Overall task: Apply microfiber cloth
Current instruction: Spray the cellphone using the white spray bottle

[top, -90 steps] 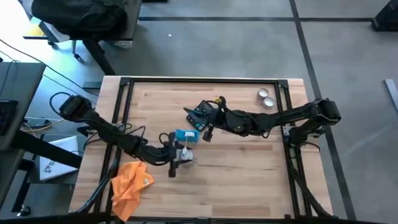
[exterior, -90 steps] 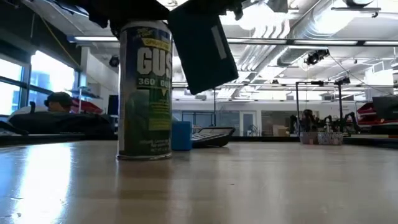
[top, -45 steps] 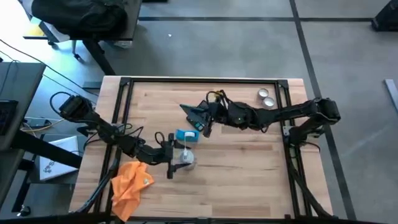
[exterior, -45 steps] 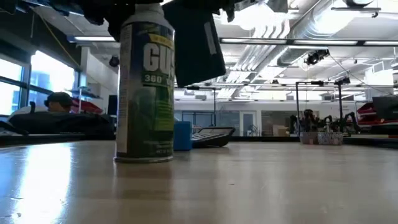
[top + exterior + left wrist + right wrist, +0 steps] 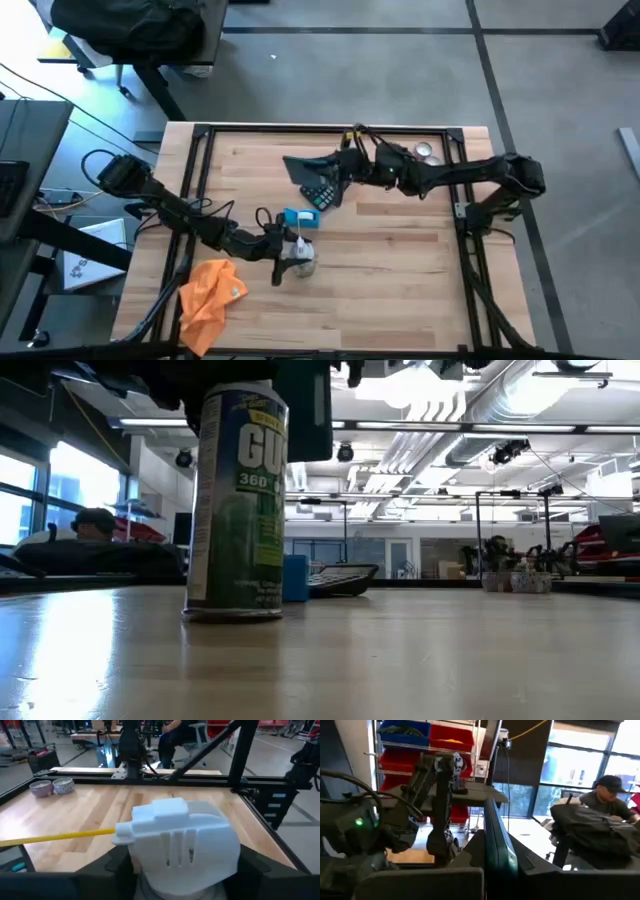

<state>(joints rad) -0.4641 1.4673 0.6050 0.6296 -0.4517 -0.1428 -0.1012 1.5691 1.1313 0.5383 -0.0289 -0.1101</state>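
Cloth (image 5: 211, 295) lies near your left gripper (image 5: 292, 255), not touching.
Left clamps the can (image 5: 237, 500); right gripper (image 5: 335, 172) pinches a dark panel (image 5: 308, 167).

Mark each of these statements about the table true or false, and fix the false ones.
1. The left gripper is shut on the spray can. True.
2. The orange cloth lies over the calculator. False: it lies alone near the table's front left corner, touched by neither gripper.
3. The right gripper holds a dark flat object lifted off the table. True.
4. The spray can lies on its side. False: it stands upright on the table.
5. Two small bowls sit near the far right corner of the table. True.
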